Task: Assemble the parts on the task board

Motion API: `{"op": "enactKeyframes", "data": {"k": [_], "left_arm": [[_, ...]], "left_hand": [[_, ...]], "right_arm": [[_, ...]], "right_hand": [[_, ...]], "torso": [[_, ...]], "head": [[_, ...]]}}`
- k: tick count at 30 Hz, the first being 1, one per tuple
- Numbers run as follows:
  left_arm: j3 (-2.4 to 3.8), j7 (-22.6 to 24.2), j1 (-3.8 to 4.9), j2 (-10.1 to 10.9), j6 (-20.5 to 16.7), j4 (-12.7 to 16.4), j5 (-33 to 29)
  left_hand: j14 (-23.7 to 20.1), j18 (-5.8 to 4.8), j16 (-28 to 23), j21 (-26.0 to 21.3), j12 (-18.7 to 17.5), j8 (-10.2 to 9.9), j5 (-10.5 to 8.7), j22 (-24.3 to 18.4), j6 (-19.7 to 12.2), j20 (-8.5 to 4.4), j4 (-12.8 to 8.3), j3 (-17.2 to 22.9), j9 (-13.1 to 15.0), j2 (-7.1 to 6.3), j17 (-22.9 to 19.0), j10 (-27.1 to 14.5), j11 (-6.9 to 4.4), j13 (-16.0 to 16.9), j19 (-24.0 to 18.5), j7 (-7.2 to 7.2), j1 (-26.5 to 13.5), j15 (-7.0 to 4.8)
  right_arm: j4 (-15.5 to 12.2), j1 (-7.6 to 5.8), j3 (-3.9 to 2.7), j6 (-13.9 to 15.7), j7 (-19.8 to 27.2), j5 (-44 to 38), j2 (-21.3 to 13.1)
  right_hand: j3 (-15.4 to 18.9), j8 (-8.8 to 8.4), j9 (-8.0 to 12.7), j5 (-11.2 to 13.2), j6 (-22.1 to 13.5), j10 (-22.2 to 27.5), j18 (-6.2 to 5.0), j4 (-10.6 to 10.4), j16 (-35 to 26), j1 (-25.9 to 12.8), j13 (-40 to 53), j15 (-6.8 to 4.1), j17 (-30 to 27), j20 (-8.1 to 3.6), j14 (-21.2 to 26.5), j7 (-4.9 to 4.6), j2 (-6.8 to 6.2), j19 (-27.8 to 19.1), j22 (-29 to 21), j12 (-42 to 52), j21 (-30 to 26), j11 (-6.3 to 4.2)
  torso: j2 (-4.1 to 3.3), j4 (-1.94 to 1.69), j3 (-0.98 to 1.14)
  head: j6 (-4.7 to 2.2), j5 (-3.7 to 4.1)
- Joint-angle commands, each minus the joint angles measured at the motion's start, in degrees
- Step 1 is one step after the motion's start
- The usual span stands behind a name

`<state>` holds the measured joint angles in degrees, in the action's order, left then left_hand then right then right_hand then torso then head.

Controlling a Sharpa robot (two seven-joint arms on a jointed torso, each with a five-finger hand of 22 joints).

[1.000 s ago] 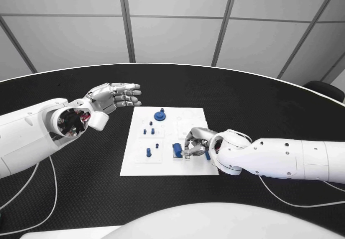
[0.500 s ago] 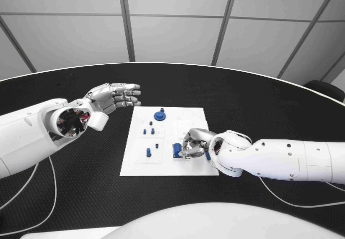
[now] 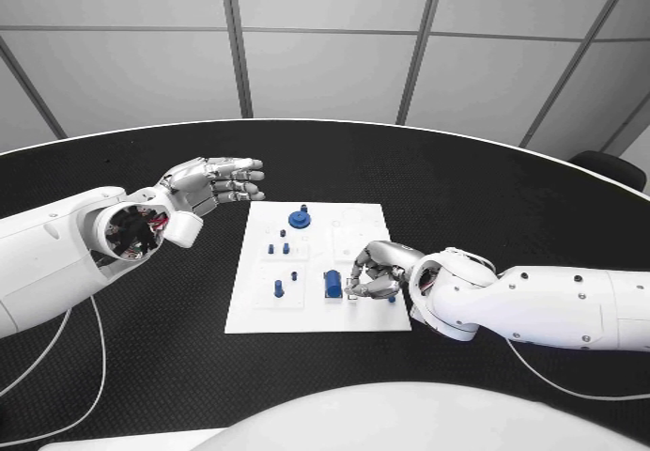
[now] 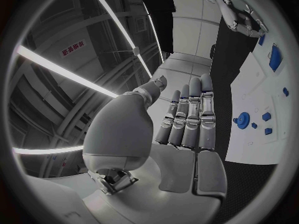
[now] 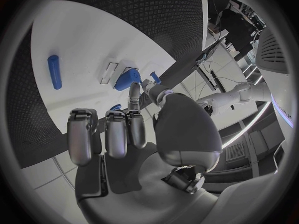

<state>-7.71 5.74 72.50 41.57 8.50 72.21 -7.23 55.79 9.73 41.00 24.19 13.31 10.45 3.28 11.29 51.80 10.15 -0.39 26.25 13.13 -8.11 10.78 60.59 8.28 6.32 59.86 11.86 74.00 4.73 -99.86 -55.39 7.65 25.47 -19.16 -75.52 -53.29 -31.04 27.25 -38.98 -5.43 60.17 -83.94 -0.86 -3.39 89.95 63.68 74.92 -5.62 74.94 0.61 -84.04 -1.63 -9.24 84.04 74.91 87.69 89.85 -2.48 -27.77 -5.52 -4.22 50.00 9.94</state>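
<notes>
You are looking at a lab or test cell, not a home. The round black counter [image 3: 447,178] has a textured mat surface and stands alone before plain grey panelled walls [image 3: 325,66] with dark seams. Cables [image 3: 61,362] trail loose across the counter from the arms. In the left wrist view you can see long strip lights [image 4: 69,72] under an open industrial ceiling and a small red sign [image 4: 74,48], too small to read.

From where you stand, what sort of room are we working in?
Probably a lab or test cell: a round black table carrying a white task board, grey panelled walls behind it, and strip lights overhead in the left wrist view.
</notes>
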Motion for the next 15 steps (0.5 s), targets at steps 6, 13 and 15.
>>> {"op": "enactKeyframes", "data": {"k": [6, 13, 15], "left_arm": [[0.00, 0.1, -0.02, 0.0, 0.0, -0.1, 0.0], [0.00, 0.1, -0.03, 0.0, 0.0, -0.1, 0.0], [0.00, 0.1, -0.03, 0.0, 0.0, -0.1, 0.0]], "left_hand": [[-0.4, 0.69, -0.2, -0.2, 0.2, -0.1, -0.23, 0.0, -0.3, 0.02, 0.4, 0.1, -0.1, 0.14, 0.1, -0.2, 0.01, -0.1, 0.5, 0.05, 0.3, 0.19], [-0.4, 0.69, -0.2, -0.2, 0.2, -0.1, -0.23, 0.0, -0.3, 0.02, 0.4, 0.1, -0.1, 0.14, 0.1, -0.2, 0.01, -0.1, 0.5, 0.05, 0.3, 0.19], [-0.4, 0.69, -0.2, -0.2, 0.2, -0.1, -0.23, 0.0, -0.3, 0.02, 0.4, 0.1, -0.1, 0.14, 0.1, -0.2, 0.01, -0.1, 0.5, 0.05, 0.3, 0.19]], "right_arm": [[-0.1, -0.01, 0.00, 4.0, 0.2, 0.0, -2.2], [0.5, -0.02, -0.02, 4.9, -0.1, 0.0, -1.8], [0.7, -0.02, -0.02, 4.9, -0.2, 0.0, -1.7]], "right_hand": [[0.5, -5.30, 3.2, -0.4, -5.5, -4.3, 0.86, -0.7, 0.0, -1.7, 13.2, 1.63, 15.1, 0.66, -6.0, -2.98, -1.00, 6.0, 15.1, -2.5, 0.1, 2.49], [1.5, -7.17, 4.2, -0.7, -6.0, -4.2, 0.86, -1.8, 0.0, -3.1, 13.1, 2.14, 15.1, 1.19, -6.0, -3.64, -1.20, 6.0, 15.1, -2.6, 0.1, 3.07], [1.7, -7.65, 4.5, -0.7, -6.2, -4.2, 0.86, -2.1, 0.0, -3.4, 13.1, 2.27, 15.0, 1.31, -6.0, -3.80, -1.06, 6.0, 15.1, -2.6, 0.1, 3.23]], "torso": [[-0.08, -0.18, -0.04], [-0.16, -0.23, -0.06], [-0.17, -0.18, -0.06]], "head": [[0.00, -0.42], [0.00, -0.53], [0.00, -0.58]]}}
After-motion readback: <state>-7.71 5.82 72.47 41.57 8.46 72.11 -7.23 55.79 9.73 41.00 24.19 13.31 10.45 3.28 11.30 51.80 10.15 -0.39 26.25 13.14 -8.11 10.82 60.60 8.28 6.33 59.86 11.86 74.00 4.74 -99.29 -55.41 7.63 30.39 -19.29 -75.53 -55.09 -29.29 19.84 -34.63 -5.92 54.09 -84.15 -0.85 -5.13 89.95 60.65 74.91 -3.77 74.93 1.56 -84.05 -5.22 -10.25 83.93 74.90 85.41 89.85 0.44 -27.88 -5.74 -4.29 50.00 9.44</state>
